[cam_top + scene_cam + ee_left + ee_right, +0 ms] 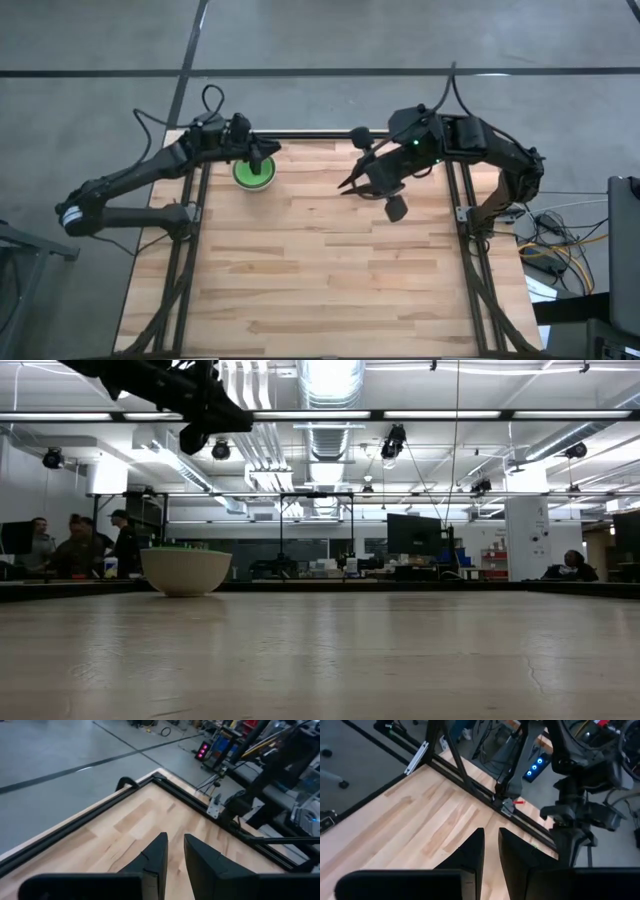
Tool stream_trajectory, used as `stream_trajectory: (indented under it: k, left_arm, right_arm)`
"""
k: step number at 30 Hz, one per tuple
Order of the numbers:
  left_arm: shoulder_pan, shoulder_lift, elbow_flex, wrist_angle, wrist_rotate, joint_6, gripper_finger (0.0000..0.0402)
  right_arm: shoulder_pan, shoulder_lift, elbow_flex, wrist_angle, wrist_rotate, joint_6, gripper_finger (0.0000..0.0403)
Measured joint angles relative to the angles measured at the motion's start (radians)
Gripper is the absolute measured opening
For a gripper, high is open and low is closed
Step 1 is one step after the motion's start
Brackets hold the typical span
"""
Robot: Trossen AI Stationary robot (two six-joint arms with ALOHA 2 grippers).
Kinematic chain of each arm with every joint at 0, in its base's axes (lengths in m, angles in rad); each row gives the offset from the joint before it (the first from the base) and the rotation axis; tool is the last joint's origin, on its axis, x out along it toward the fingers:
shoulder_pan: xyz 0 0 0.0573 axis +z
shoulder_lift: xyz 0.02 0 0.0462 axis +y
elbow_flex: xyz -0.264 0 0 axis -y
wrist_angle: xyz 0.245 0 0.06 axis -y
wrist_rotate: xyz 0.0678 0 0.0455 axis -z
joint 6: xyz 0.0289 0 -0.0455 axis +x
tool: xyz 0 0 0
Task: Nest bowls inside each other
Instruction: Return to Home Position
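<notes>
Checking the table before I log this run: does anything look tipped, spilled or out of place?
Nothing stands out. The bowl stack, green inside and whitish outside, sits upright near the table's far left corner. The left gripper hovers over it, the right gripper above bare wood mid-table. No spill shows.

Bowl stack [254,173] near far-left corner; table [320,290] otherwise open

My left tool [262,157] covers part of the bowls [253,173] from above, so I cannot count how many sit nested. At tabletop level only the outer whitish bowl [186,571] and a thin green edge above its rim show; the rest of its contents stays hidden.
</notes>
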Motion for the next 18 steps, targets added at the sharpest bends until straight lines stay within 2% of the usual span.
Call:
stream_trajectory:
  k: [6,10,13,18]
  left_arm:
    - [-0.057,-0.003,-0.021,0.078,-0.012,0.003,0.0067]
    - [-0.1,-0.007,-0.028,0.141,-0.089,0.055,0.0067]
    - [-0.125,-0.01,-0.022,0.147,-0.14,0.101,0.0067]
    - [-0.146,-0.022,-0.032,0.145,-0.149,0.115,0.0067]
  right_arm:
    - [-0.001,-0.013,0.0,-0.002,-0.003,0.05,0.0052]
    - [-0.001,-0.027,0.0,0.032,-0.004,0.057,0.0052]
    - [-0.001,-0.041,0.0,0.056,-0.004,0.045,0.0052]
    - [-0.011,-0.075,0.0,0.077,-0.027,0.038,0.0052]
